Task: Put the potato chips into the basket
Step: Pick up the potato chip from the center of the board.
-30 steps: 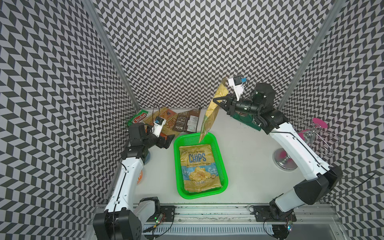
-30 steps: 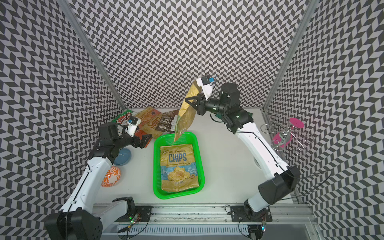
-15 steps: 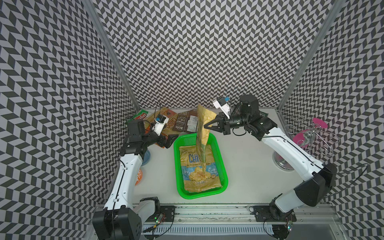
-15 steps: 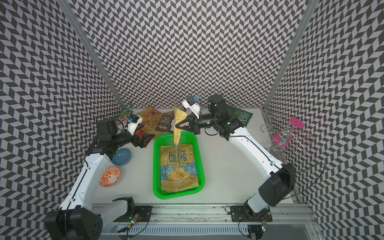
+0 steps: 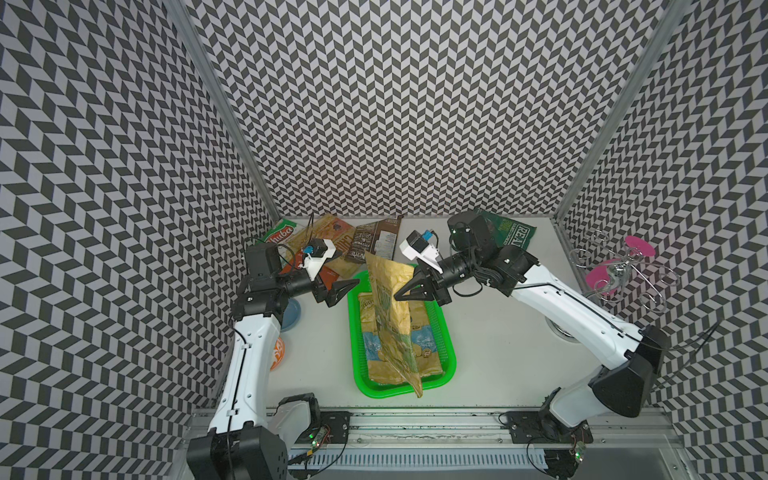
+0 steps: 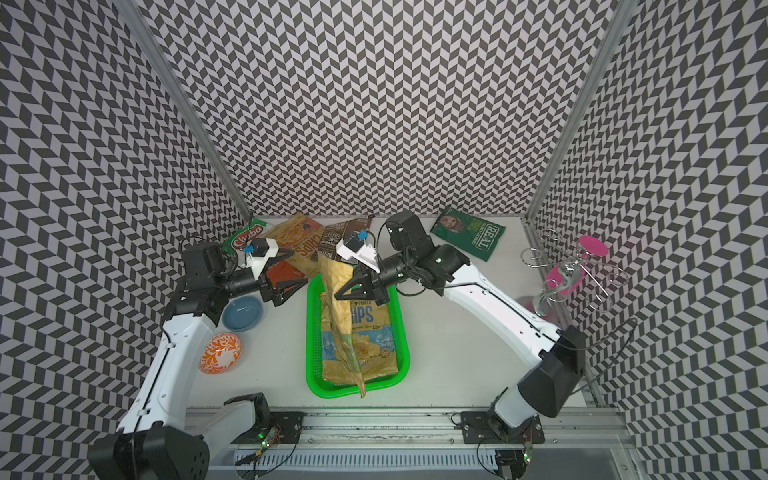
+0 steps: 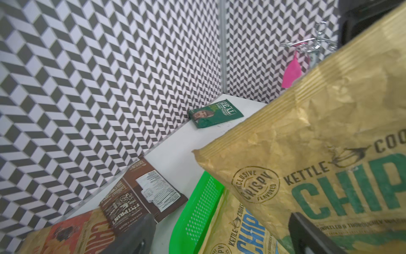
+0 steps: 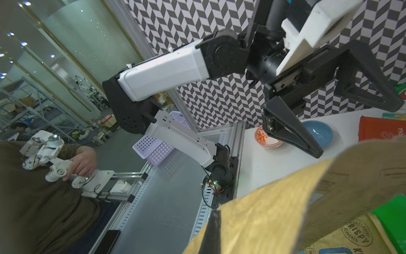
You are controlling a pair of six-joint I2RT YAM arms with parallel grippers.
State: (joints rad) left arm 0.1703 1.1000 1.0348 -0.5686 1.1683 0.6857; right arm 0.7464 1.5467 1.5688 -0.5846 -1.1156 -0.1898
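Observation:
My right gripper (image 5: 398, 296) is shut on the upper edge of a tan potato chips bag with green lettering (image 5: 390, 309) (image 7: 329, 154). The bag hangs slanted over the green basket (image 5: 449, 345) (image 6: 400, 332), and its lower corner reaches the near rim. A second tan bag with blue "CHIPS" lettering (image 6: 368, 332) lies flat inside. My left gripper (image 5: 347, 287) (image 8: 360, 129) stands open and empty at the basket's far left corner. More bags lie along the back wall: Chuba (image 5: 282, 237), orange-tan (image 5: 324, 232), brown (image 5: 374, 245), dark green REAL (image 6: 469, 237).
A blue bowl (image 6: 242, 312) and an orange patterned bowl (image 6: 219, 353) sit left of the basket, beside my left arm. A red bag (image 6: 282, 271) lies under the left gripper. A wire stand with pink pieces (image 6: 573, 266) stands at the right wall.
My right arm has swung down and toward the basket with the tan bag, which now hangs low over the bag inside. The left gripper has shifted slightly toward the basket.

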